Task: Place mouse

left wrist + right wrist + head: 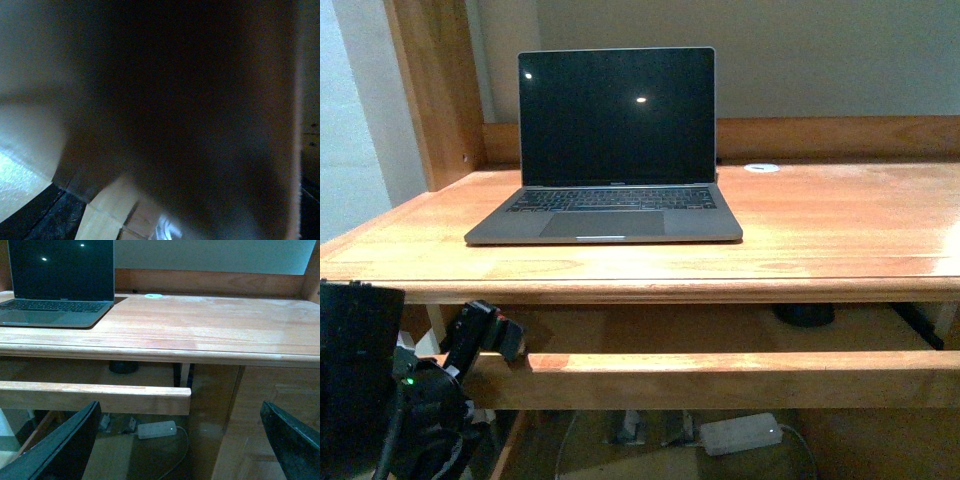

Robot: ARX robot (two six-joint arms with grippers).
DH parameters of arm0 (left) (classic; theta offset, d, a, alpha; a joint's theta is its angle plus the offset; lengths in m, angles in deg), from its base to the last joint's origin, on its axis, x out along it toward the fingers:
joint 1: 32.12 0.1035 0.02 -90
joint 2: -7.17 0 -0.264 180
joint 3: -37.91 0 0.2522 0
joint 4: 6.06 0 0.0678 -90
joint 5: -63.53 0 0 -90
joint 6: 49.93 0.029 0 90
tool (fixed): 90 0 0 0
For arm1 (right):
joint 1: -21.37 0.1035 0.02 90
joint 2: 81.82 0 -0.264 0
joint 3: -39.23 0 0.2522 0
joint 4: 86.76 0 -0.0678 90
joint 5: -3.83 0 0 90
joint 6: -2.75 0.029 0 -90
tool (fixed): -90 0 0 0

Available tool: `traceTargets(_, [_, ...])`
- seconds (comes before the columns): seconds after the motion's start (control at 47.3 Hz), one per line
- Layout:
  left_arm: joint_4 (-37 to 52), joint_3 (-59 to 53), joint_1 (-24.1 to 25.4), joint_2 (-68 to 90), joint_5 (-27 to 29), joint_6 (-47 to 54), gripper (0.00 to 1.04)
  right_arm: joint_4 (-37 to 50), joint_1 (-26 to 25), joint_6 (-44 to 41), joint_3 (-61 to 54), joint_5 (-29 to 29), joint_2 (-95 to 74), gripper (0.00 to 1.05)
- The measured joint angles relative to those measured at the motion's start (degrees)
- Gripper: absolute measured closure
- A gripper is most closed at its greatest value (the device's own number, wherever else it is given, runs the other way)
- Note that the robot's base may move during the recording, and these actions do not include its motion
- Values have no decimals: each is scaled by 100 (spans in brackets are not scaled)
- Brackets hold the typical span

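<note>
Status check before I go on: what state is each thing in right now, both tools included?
laptop: lid open, screen dark.
mouse: on the shelf under the desktop, ungrasped, partly hidden.
power adapter: beneath the shelf, cable attached.
right tool: open, empty.
left tool: low at the shelf's front, open or shut unclear.

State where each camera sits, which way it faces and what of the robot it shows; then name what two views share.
Front view: on the robot's body, facing the desk and open laptop; the left arm shows lower left.
Left wrist view: close against a blurred brown surface; no robot part is clear.
Right wrist view: low, facing the desk's edge; the right gripper has fingers wide apart.
Shared: front and right wrist views both show the laptop, the white adapter and, under the desktop, likely the mouse.
</note>
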Motion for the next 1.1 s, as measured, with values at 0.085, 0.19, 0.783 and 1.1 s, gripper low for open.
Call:
traceTargets(0.085, [-442,46,-4,-140,-61,66,6,-2,0,0,0,-2,0,7])
traceTargets(0.19, [-1250,184,-2,-385,-92,326,6,0,0,0,0,0,0,7])
traceTargets(0.783, [-3477,160,-13,-1386,66,1685,6,-2,0,0,0,0,0,7])
traceTargets(1.1, [-5213,11,-184,-2441,614,2879,6,-2,0,0,0,0,0,7])
